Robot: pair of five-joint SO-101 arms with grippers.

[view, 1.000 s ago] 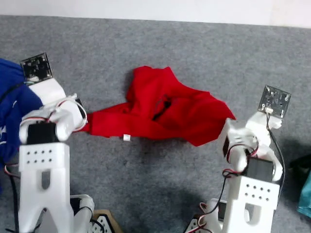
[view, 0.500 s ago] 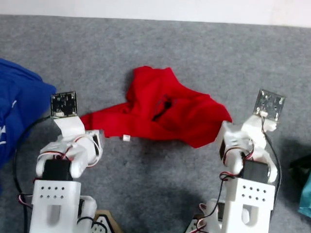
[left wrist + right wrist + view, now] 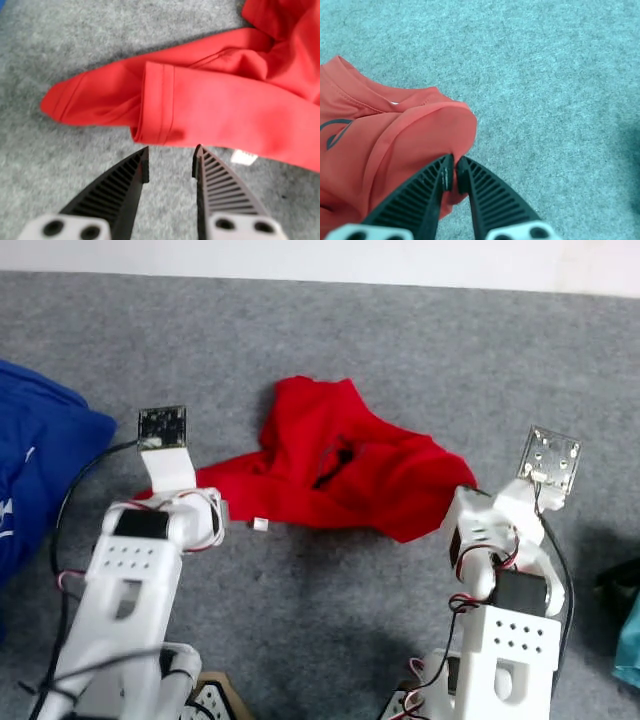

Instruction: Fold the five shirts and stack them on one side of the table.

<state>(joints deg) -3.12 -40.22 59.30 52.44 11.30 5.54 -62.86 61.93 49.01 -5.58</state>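
Overhead, blue shirt (image 3: 40, 470) aside; close-up, left tool (image 3: 171, 149) agape near red shirt (image 3: 225, 100).

Solid colour but for a dark print on the body: red fabric shirt (image 3: 340, 475). Thin dark curved mark (image 3: 331, 132) near its collar; small white label (image 3: 261, 524) at the hem. Felt-like desk (image 3: 330, 610): mottled grey. Rumpled blue cloth (image 3: 35, 470) one side, teal cloth (image 3: 628, 640) the other. Left hand (image 3: 170, 152) and right hand (image 3: 455, 162): black ribbed fingers, white mounts.
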